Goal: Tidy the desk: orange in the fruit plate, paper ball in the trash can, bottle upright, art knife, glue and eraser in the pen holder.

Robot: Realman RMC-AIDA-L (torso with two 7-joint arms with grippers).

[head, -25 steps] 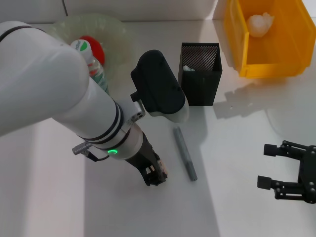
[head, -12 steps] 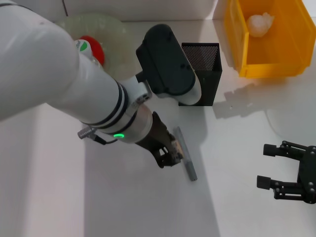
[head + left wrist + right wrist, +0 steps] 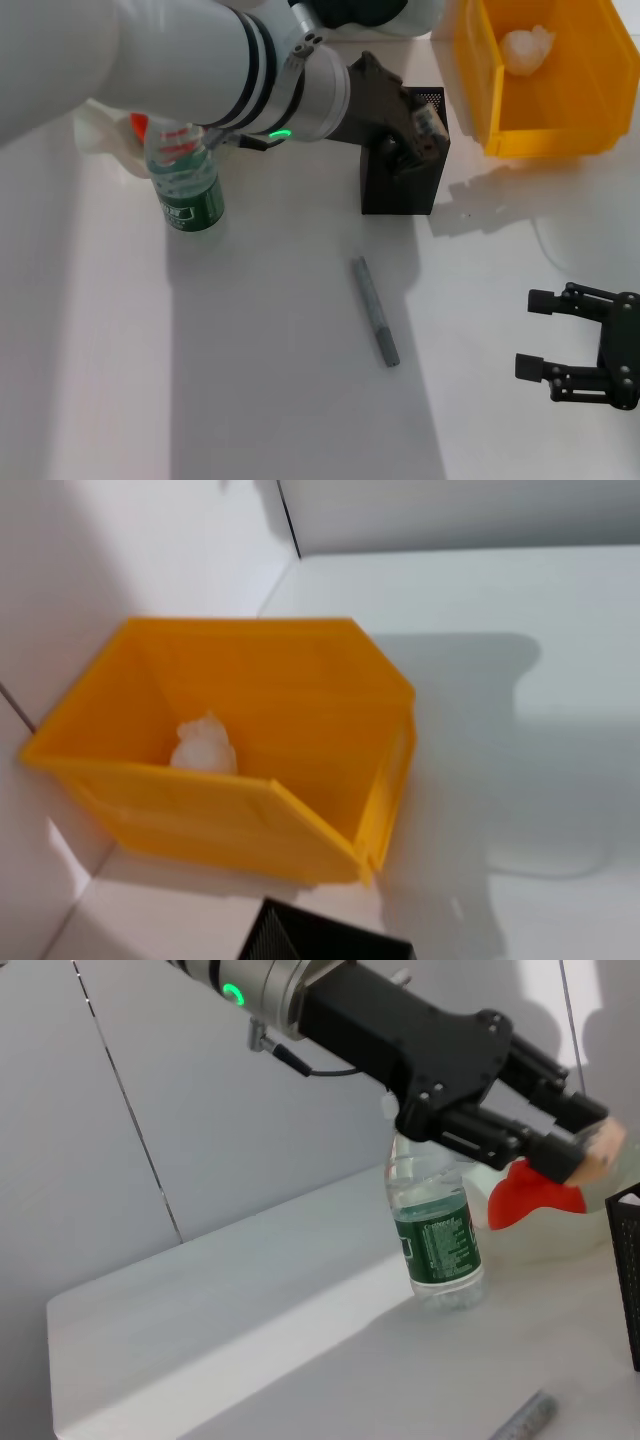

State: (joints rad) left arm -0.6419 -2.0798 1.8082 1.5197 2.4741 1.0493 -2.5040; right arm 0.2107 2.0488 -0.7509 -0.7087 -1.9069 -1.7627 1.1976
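My left gripper is shut on the tan eraser and holds it at the top rim of the black mesh pen holder. The right wrist view shows the gripper pinching the eraser. The grey art knife lies on the table in front of the holder. The bottle stands upright beside the fruit plate, which holds the orange. The paper ball lies in the yellow trash can. My right gripper is open and empty at the front right. No glue shows.
The left arm reaches across the back of the table and hides most of the fruit plate. The left wrist view looks down on the trash can and the paper ball. The trash can stands right of the pen holder.
My left arm has risen from the table beside the art knife and swung back and right to the pen holder with the eraser. The bottle is uncovered. The right arm has stayed put.
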